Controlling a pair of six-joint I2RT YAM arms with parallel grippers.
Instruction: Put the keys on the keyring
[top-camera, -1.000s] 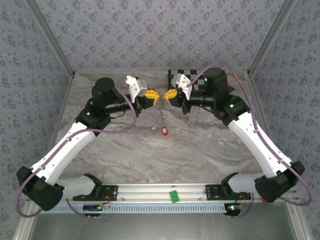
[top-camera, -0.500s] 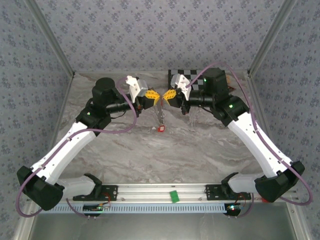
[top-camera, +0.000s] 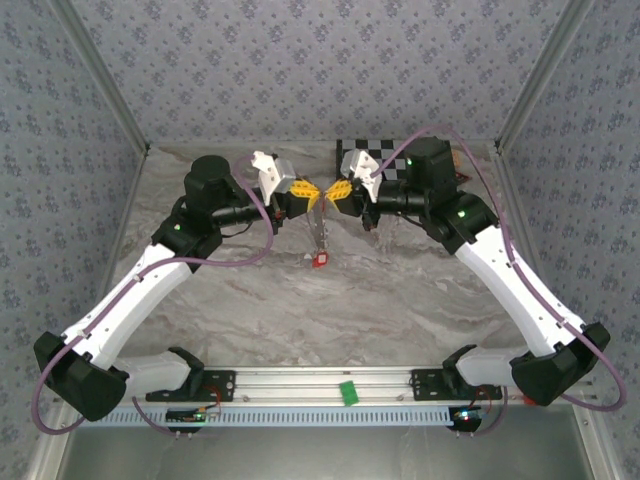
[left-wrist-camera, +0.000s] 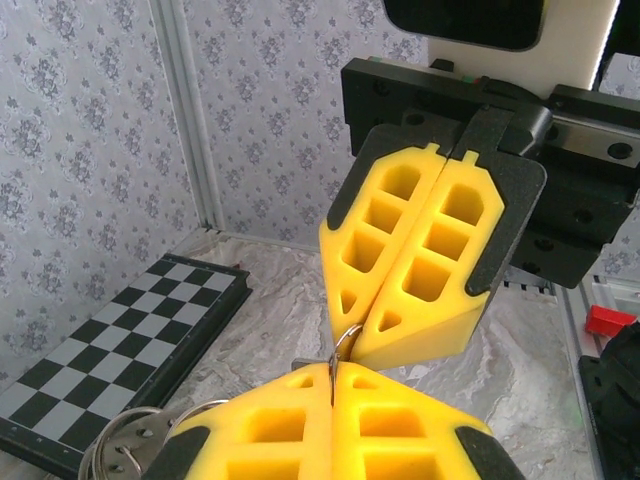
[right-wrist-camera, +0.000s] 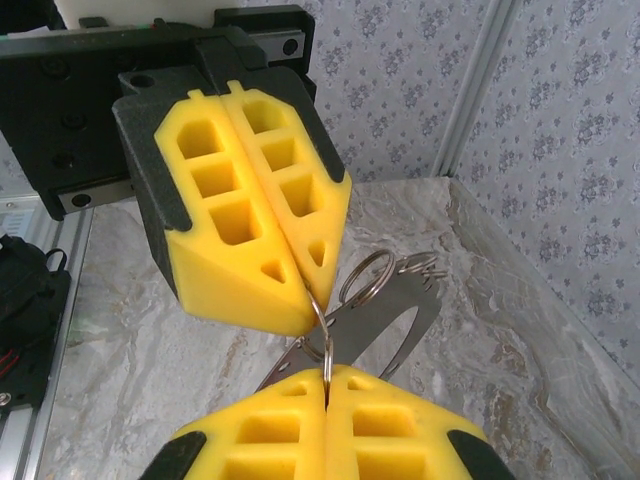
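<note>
My left gripper (top-camera: 313, 195) and right gripper (top-camera: 331, 192) meet tip to tip above the back of the table, both shut. Between them they pinch one small split ring (right-wrist-camera: 330, 320) of the keyring. In the left wrist view my left gripper (left-wrist-camera: 333, 370) holds the ring's wire (left-wrist-camera: 345, 342) and the right gripper (left-wrist-camera: 357, 328) clamps it from above. In the right wrist view my right gripper (right-wrist-camera: 327, 372) grips the ring under the left gripper (right-wrist-camera: 307, 287). The keyring's flat grey oval loop (right-wrist-camera: 415, 310) hangs behind with more small rings (right-wrist-camera: 365, 278). One red-headed key (top-camera: 320, 259) dangles below.
A folded chessboard (left-wrist-camera: 110, 330) lies at the back right of the marble table (top-camera: 300, 300). A green block (top-camera: 347, 392) sits on the front rail, and a red block (left-wrist-camera: 608, 320) lies near the right arm's base. Wallpapered walls close in three sides.
The dangling red key has swung slightly left and up. The two grippers have shifted a little and stay clamped together on the ring.
</note>
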